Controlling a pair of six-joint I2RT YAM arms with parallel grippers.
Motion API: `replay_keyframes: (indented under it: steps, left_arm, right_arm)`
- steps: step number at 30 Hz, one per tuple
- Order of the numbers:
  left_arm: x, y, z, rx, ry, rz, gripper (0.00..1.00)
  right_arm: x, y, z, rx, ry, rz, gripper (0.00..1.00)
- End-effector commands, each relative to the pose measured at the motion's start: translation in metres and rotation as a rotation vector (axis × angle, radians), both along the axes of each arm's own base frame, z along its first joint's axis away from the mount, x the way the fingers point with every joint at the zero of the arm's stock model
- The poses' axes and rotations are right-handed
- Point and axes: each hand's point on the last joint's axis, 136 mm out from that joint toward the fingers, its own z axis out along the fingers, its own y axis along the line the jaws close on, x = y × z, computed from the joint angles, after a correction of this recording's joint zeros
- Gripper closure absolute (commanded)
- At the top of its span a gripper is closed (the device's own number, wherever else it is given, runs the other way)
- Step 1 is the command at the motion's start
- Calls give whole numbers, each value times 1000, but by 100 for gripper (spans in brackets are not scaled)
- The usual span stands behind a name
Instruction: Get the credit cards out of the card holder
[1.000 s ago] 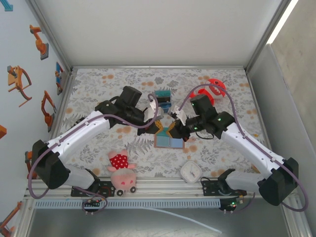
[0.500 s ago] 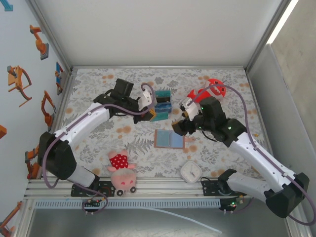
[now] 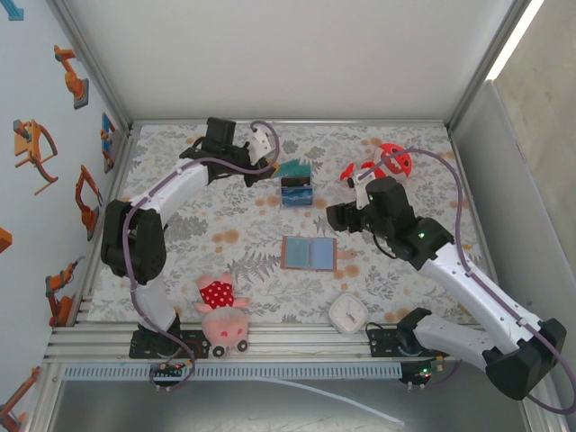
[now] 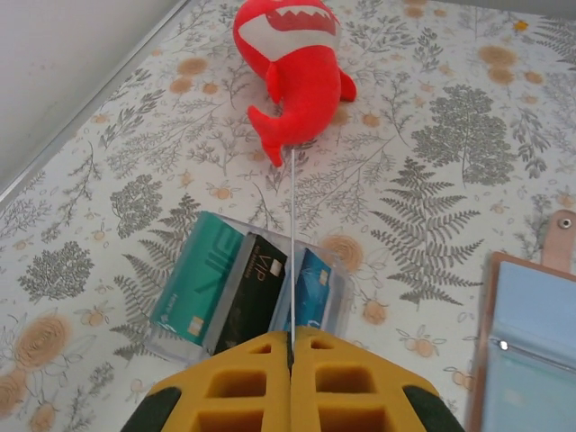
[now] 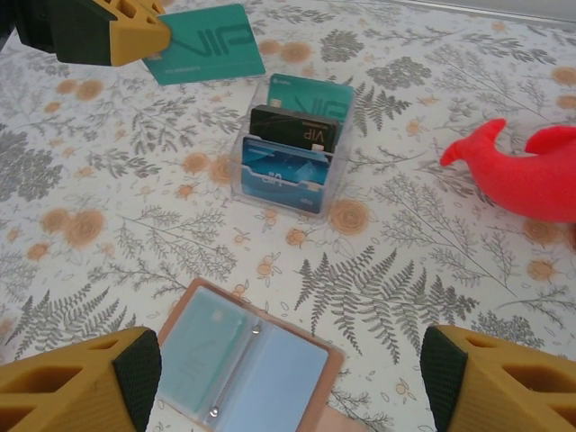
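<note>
The left gripper is pinching a teal credit card by one end, its yellow fingers pressed flat together on it. It is holding the card up in the air over the far part of the table, just beyond the clear card stand. From that arm's own camera the card is showing as nothing but a thin line, edge-on, so the fingers are clamping across its two faces, about the only way so flat a thing can be carried. The stand is keeping a teal, a black and a blue card upright in its slots, so I take it this is where the cards are being gathered and the held one is being lined up for a place there. The card holder is lying opened flat on the table, blue-grey lining upward, nearer the arms than the stand and clear of it. The right gripper is hovering well above and beside it with its jaws spread wide and nothing between them, probably waiting to steady the holder or pick the next card. Whether a card is sitting in the left sleeve I cannot say for sure; a pale shape is showing under the plastic, but faintly. The red shark toy is lying off to the side, out of the way.
</note>
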Motion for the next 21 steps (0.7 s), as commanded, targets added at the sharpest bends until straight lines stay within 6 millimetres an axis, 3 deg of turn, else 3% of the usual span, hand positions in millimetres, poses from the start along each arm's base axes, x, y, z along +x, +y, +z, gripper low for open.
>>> replay_keyframes:
  steps: [1,8,21]
  left_arm:
    - [8,-7,0,-1,-34,-68,100]
    - [27,-10,-22,25,-24,-77,100]
    - [43,-18,-47,70,0,-122,100]
  right_arm:
    - [3,-17,15,26,-21,-115,24]
    - [4,-30,15,21,-19,-194,23]
    - [0,-38,27,62,-54,-231,23]
